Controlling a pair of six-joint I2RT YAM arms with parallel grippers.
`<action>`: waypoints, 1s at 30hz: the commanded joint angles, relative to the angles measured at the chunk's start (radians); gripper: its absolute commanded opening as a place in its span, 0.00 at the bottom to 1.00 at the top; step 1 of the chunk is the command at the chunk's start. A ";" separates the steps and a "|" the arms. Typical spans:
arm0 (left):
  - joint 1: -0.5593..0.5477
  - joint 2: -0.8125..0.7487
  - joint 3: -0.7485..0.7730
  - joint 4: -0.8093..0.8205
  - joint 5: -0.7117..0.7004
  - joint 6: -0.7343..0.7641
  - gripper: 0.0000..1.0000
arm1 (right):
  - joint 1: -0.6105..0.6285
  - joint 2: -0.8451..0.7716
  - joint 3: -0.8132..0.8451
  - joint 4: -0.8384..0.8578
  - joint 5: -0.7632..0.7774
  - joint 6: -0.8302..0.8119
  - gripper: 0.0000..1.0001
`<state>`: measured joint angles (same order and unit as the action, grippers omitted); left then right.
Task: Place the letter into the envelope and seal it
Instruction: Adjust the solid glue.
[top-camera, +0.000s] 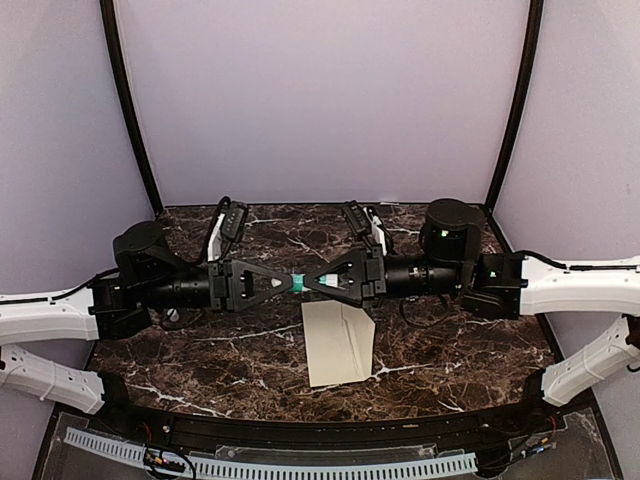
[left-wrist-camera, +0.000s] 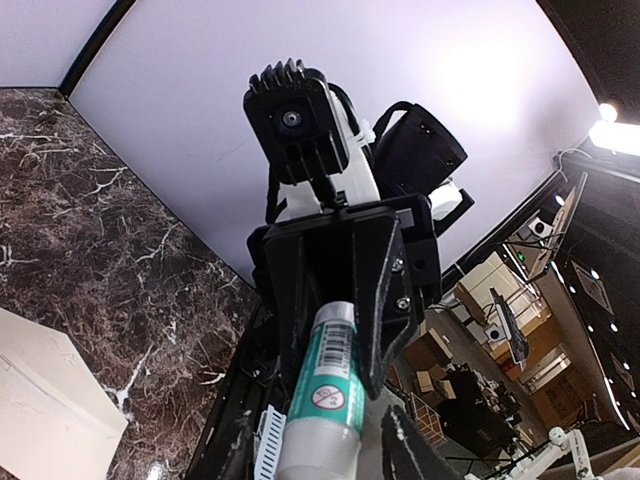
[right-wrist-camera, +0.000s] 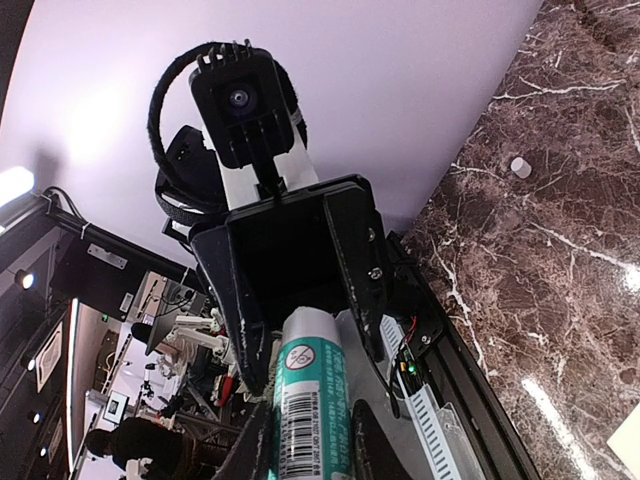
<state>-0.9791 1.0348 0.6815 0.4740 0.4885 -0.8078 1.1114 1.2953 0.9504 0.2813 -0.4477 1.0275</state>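
1. Central relation. The left gripper (top-camera: 280, 283) and the right gripper (top-camera: 322, 283) meet tip to tip above the middle of the counter (top-camera: 200, 360), with a glue stick (top-camera: 301, 283) spanning the gap between them. Its long axis runs left to right.
2. Task object. The cream envelope (top-camera: 338, 343) lies flat on the counter just nearward of that meeting point, toward the arm bases and slightly to the right arm's side. Its longer edges run roughly near to far, across the tube's axis. The right gripper is marginally the nearer. No separate letter shows. It may already be inside, but the overhead view is too coarse to settle this.
3. Gripper states. In the left wrist view the right gripper's fingers are clenched on the far end of the glue stick. The left gripper's fingers bracket the other end, but they still stand just off it.
4. Arm pose. Both forearms are stretched level and inward, facing each other, well above the marble.
5. Judgement. Sealing appears not yet done. The next move likely calls for closing the left gripper on the tube.
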 joint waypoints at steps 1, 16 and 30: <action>0.006 -0.017 -0.011 0.025 0.007 -0.013 0.42 | -0.006 -0.016 -0.001 0.013 0.002 -0.017 0.18; 0.007 0.010 -0.009 0.042 0.038 -0.023 0.09 | -0.005 0.000 0.014 0.009 -0.013 -0.021 0.33; 0.006 0.030 -0.005 0.060 0.040 -0.030 0.06 | -0.005 0.028 0.028 0.041 -0.040 -0.015 0.39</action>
<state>-0.9752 1.0580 0.6796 0.4858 0.5129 -0.8345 1.1114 1.3113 0.9512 0.2779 -0.4728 1.0111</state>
